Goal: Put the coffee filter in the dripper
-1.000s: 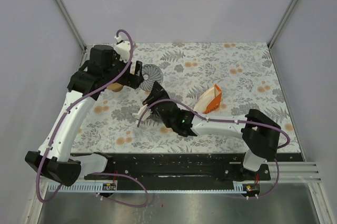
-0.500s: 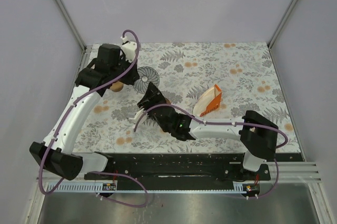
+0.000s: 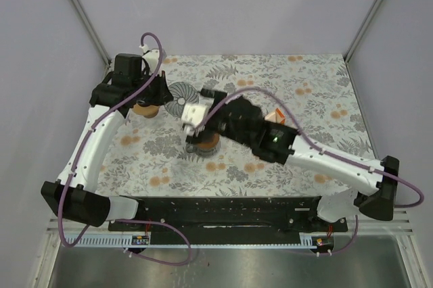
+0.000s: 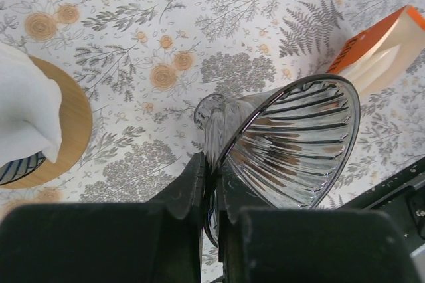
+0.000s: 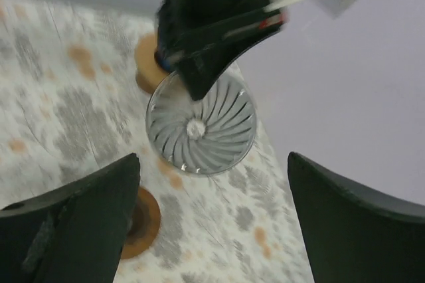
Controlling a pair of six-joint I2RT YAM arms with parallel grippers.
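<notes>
The glass dripper [image 4: 292, 143] hangs tilted above the table, and my left gripper [image 4: 212, 170] is shut on its rim. From above, the dripper [image 3: 180, 96] shows just right of the left gripper [image 3: 167, 96]. In the right wrist view its ribbed mouth [image 5: 201, 123] faces the camera. My right gripper [image 5: 212, 223] stands wide open with nothing between its fingers, a short way from the dripper; from above it [image 3: 197, 117] hovers over the table's middle. The coffee filter [image 4: 385, 50], white paper in an orange sleeve, lies on the table to the right, mostly behind the right arm [image 3: 274, 117].
A wooden ring [image 3: 203, 145] sits on a glass jug on the floral table below the right gripper. A second wooden piece [image 3: 145, 109] sits under the left arm. White walls with metal frame posts close in the left, back and right sides.
The left gripper closed on the dripper and drew it a little left. The right gripper opened and its arm swung up and back, uncovering the wooden ring.
</notes>
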